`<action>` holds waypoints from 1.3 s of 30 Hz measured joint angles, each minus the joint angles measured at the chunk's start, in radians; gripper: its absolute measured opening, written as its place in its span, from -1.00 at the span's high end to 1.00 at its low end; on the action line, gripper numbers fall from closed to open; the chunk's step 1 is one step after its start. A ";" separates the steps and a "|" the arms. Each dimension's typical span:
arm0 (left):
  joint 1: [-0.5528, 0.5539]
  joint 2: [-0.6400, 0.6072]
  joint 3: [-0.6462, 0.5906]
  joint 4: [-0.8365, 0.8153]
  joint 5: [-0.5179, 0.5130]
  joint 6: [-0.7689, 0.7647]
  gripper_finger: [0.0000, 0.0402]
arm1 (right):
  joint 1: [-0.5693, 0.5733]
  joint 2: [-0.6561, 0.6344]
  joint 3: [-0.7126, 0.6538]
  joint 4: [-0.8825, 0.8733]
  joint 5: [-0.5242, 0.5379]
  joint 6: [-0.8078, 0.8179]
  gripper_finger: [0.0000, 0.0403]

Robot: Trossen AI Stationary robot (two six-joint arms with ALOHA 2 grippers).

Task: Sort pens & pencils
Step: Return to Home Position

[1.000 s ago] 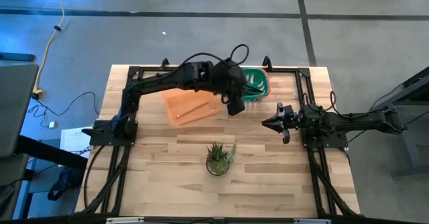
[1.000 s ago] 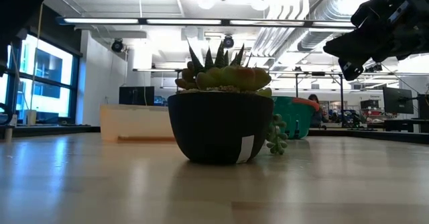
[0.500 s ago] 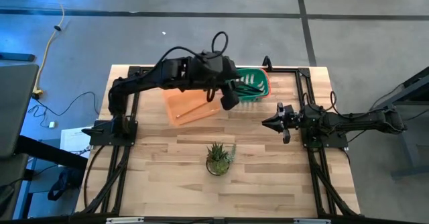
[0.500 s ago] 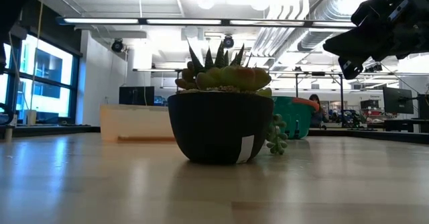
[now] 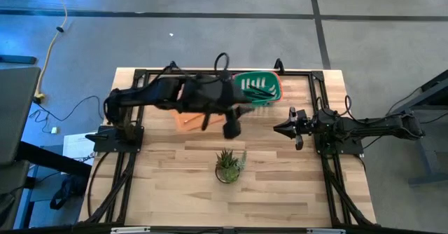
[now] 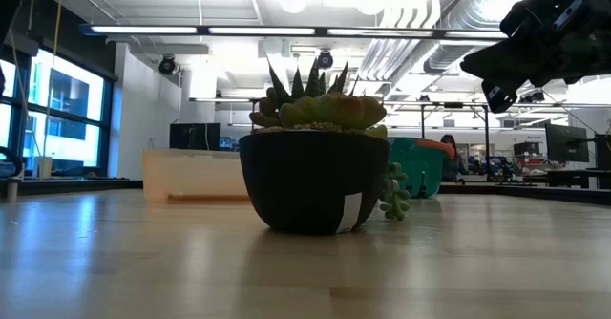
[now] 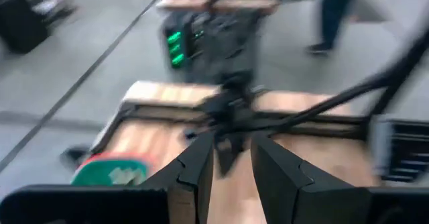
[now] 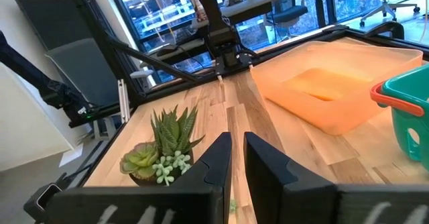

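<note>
Left claw (image 5: 232, 129) hangs over bare table (image 5: 280, 192); fingers a little apart, nothing between them; its wrist view is blurred, so that gap is read with caution.

Just beside the claw, toward its own arm's base: orange tray (image 5: 183, 119); the arm crosses over most of it; no pencils can be made out.

Near the claw, on the table's front-edge side, well clear of it: potted plant (image 5: 227, 165).

Beyond the claw, toward the far edge and a little to the right arm's side: green basket (image 5: 278, 92); claw stands outside its rim, not over it.

Pens (image 5: 256, 87) lie inside the basket; several dark sticks, roughly parallel, long axes about across the table's width.

Farther off on that same side: right claw (image 5: 285, 128), fingers together, waiting; both claws about equally near the basket.

Judgement: no loose stick in view on the table; step in hand is the return to rest; the way back leads off from the basket, over the tray, so the pens should lie undisturbed.
</note>
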 joint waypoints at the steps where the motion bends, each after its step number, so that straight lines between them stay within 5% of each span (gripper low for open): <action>1: -0.016 -0.011 0.001 0.014 0.030 0.012 0.56 | 0.000 0.000 0.000 0.000 0.000 0.000 0.84; 10: -0.105 -0.077 0.001 0.068 0.497 0.115 0.56 | 0.000 0.000 0.000 0.027 0.001 -0.009 0.84; 14: -0.138 -0.105 0.001 0.115 0.602 0.128 0.56 | 0.000 -0.001 0.000 0.041 0.001 -0.009 0.84; 26: -0.148 -0.143 0.001 -0.003 0.455 -0.040 0.56 | 0.000 0.000 0.000 0.060 0.007 -0.009 0.84; 39: -0.147 -0.204 0.001 -0.232 0.081 -0.123 0.56 | 0.000 -0.001 0.000 0.069 0.170 -0.001 0.84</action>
